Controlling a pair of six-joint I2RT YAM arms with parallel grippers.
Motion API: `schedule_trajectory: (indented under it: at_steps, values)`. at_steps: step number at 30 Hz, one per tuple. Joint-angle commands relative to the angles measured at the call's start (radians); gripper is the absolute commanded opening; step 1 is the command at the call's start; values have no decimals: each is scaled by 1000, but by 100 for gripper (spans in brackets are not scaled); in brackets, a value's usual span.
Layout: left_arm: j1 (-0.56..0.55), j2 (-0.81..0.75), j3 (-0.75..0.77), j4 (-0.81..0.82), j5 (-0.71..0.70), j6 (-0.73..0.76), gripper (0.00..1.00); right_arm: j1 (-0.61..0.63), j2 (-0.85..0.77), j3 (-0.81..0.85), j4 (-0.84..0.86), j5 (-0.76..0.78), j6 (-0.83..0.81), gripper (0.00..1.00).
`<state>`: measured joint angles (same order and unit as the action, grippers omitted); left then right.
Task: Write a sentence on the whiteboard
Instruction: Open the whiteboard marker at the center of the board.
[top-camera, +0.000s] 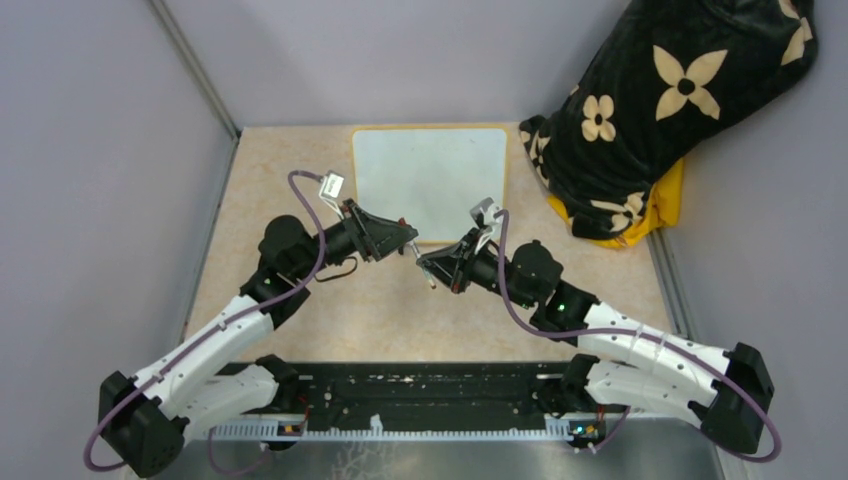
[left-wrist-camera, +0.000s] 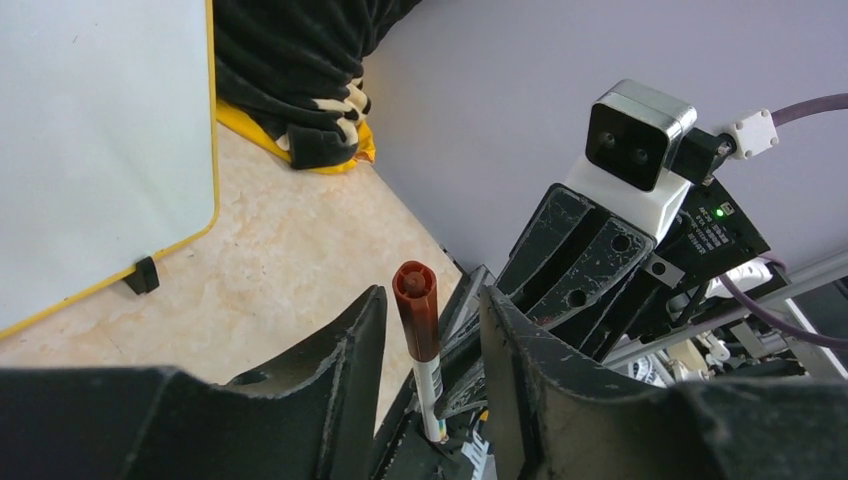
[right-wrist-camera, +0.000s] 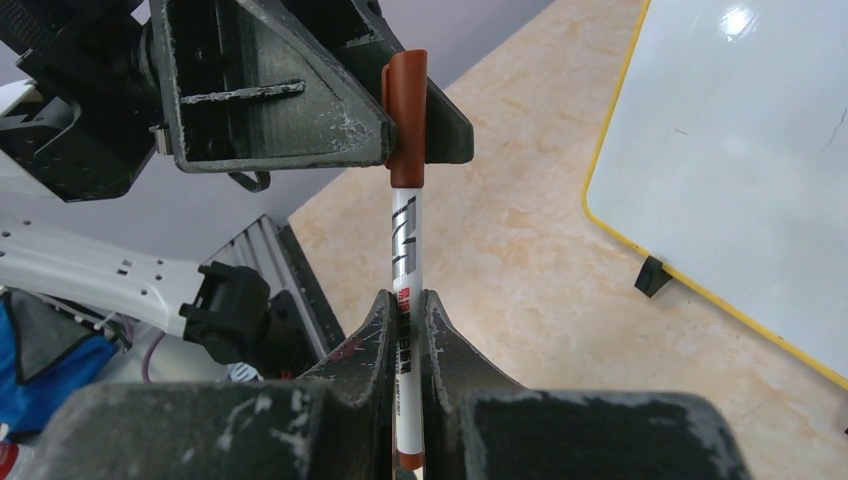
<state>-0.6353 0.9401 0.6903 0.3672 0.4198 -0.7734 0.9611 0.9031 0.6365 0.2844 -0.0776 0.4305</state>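
The whiteboard (top-camera: 430, 180) lies flat at the back of the table, its white face (left-wrist-camera: 100, 150) (right-wrist-camera: 740, 170) blank; no sentence is in view on it. My right gripper (top-camera: 432, 268) (right-wrist-camera: 405, 295) is shut on the white barrel of a marker (right-wrist-camera: 405, 230) and holds it in the air in front of the board. The marker's reddish-brown cap (left-wrist-camera: 417, 310) points toward my left gripper (top-camera: 410, 238) (left-wrist-camera: 434, 295). That gripper's fingers stand on either side of the cap, with a gap showing on each side.
A black blanket with cream flowers (top-camera: 660, 110) is heaped over something yellow (top-camera: 665, 205) at the back right, close to the board's right edge. Grey walls close in the table. A black rail (top-camera: 400, 395) runs along the near edge between the arm bases.
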Motion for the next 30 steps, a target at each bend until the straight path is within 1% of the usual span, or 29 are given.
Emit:
schedule_trajectory:
  at_steps: [1, 7, 11, 12, 13, 14, 15, 16, 18, 20, 23, 30]
  values:
    - [-5, 5, -12, 59, -1, -24, 43, 13, -18, 46, 43, -23, -1, 0]
    - [-4, -1, -19, 56, -4, -15, 24, 14, -19, 48, 26, -30, -5, 0]
    - [-6, -7, -27, 54, 0, -12, 6, 14, -21, 58, 11, -35, 7, 0]
    - [-5, -12, -30, 53, 2, -11, 2, 14, -20, 63, 8, -41, 15, 8]
    - [-6, -16, -33, 51, 2, -11, 0, 13, -19, 67, 9, -48, 28, 27]
    - [-5, -21, -35, 49, 2, -10, 0, 14, -17, 71, 14, -59, 39, 39]
    - [-5, -27, -39, 49, 2, -11, 0, 14, -15, 78, 18, -69, 51, 48]
    - [-6, -33, -43, 51, 4, -12, 0, 14, -11, 85, 24, -81, 66, 53]
    - [-5, -45, -50, 54, 11, -15, 0, 14, 3, 105, 22, -96, 80, 58]
    - [-6, -56, -54, 53, 19, -16, 0, 14, 20, 122, 24, -106, 92, 61]
    - [-5, -77, -57, 41, 30, -15, 0, 14, 50, 141, 46, -136, 115, 61]
    - [-4, -119, -59, 19, 22, -16, 0, 14, 96, 147, 81, -182, 137, 54]
